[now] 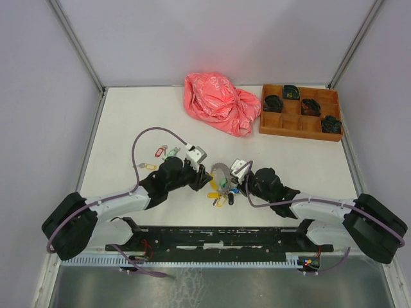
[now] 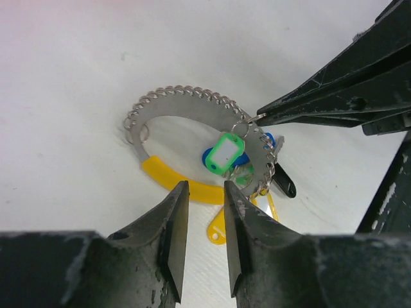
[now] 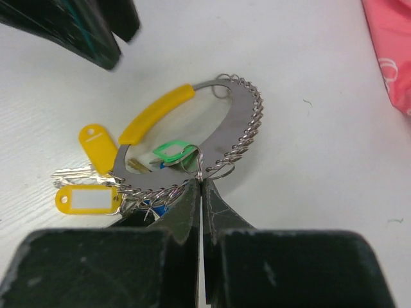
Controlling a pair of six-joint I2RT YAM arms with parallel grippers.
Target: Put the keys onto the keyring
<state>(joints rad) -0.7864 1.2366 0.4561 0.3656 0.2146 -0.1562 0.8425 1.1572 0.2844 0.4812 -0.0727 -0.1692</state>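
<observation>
Right gripper (image 3: 200,186) is pinched tight on the green key's small wire ring, mid-frame in its wrist view, with the green key (image 3: 172,151) just beside the tips. I see the left gripper (image 2: 205,189) jaws slightly apart, gripping nothing, at the yellow band (image 2: 164,174), lower centre of the left wrist view. Yellow keys (image 3: 85,199) lie lower left in the right wrist view.

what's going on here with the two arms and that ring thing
The right gripper is shut on the small wire ring of a green-tagged key, right beside the rim of the keyring. The left gripper is open and empty, close to the ring's yellow band. A few more tagged keys lie loose on the table to the left.
</observation>
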